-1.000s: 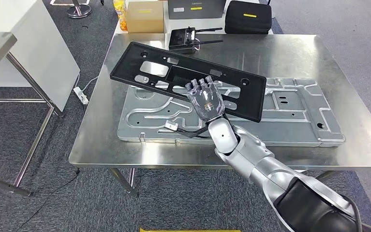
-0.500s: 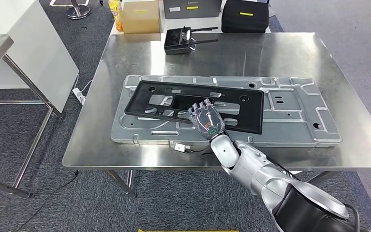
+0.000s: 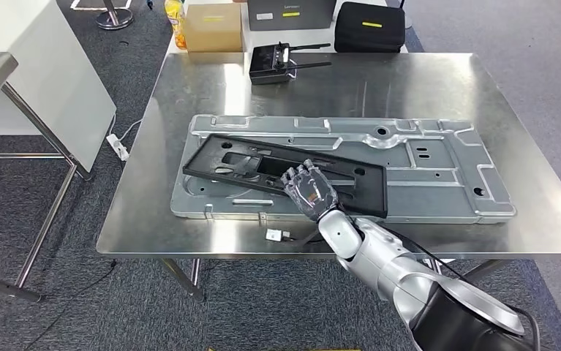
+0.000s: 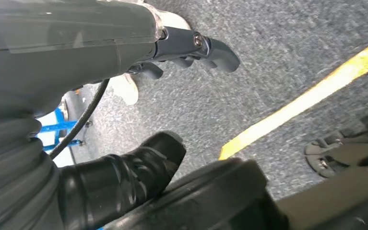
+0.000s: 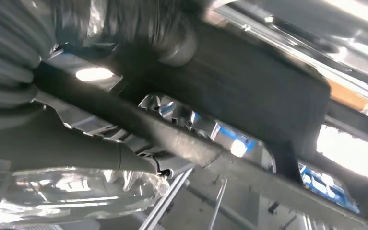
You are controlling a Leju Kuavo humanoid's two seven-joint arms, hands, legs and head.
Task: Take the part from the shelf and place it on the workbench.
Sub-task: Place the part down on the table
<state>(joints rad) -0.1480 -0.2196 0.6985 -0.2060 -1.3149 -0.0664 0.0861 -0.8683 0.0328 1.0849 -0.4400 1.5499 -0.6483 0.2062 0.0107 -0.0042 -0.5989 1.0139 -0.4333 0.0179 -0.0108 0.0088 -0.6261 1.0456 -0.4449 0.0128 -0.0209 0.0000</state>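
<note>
black part (image 3: 277, 164); silver-grey metal panel (image 3: 438, 168); shiny steel workbench (image 3: 423, 80); grey carpet (image 3: 80, 292).

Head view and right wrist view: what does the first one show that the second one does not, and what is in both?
Head view alone: the whole steel workbench, the silver stamped panel lying on it, a black device with antennas at the far edge, and a cardboard box beyond. Right wrist view alone: the black frame's underside, close and blurred. Both: the black frame and the open right hand.

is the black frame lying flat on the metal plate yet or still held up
No longer held up: the right hand is open at the black frame, which now lies on the metal plate.
</note>
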